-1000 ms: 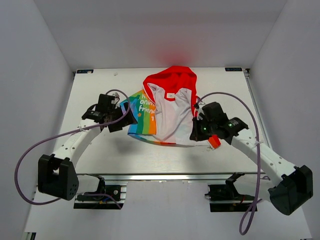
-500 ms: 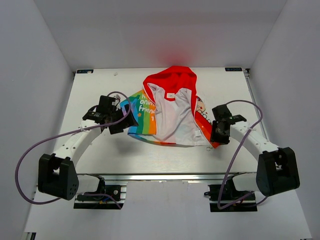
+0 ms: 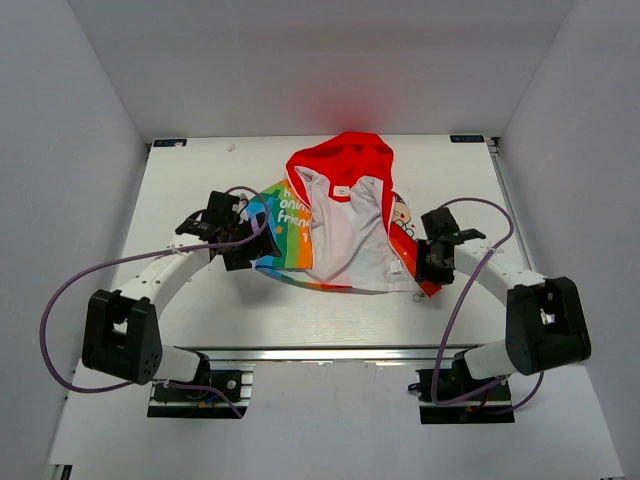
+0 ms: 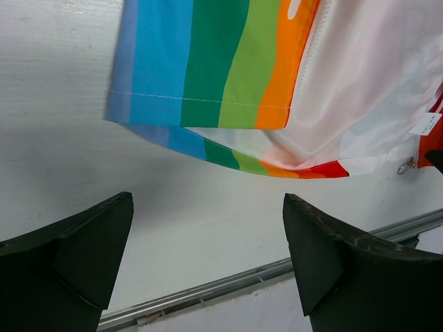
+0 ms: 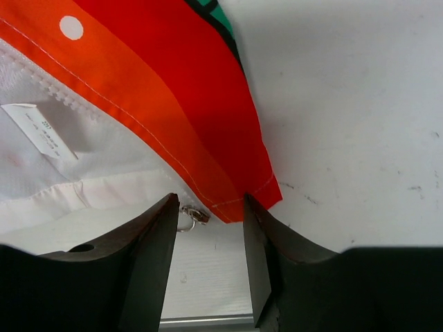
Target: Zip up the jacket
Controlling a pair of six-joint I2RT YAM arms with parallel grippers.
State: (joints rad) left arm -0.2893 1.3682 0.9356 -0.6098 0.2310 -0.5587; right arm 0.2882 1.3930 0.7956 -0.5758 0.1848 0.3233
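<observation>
Nearest me, my left gripper [image 4: 208, 266] hangs with jaws wide over bare table [image 4: 55, 138], just short of the rainbow hem [image 4: 201, 104] and touching nothing. My right gripper [image 5: 208, 252] has its jaws narrow but not closed. The red hem corner [image 5: 242, 187] and the small metal zipper pull [image 5: 194, 216] sit at the mouth of the gap, and I cannot tell whether either pad touches cloth. Beyond them the jacket [image 3: 340, 225] lies spread open at mid-table. Its white lining [image 3: 350, 235] faces up, the rainbow side is toward my left arm, and the hood [image 3: 340, 155] is farthest away. By my reckoning none of the zipping is done: the two front edges lie apart. I have yet to grip the bottom ends, bring them together, seat the slider and draw it up toward the hood.
</observation>
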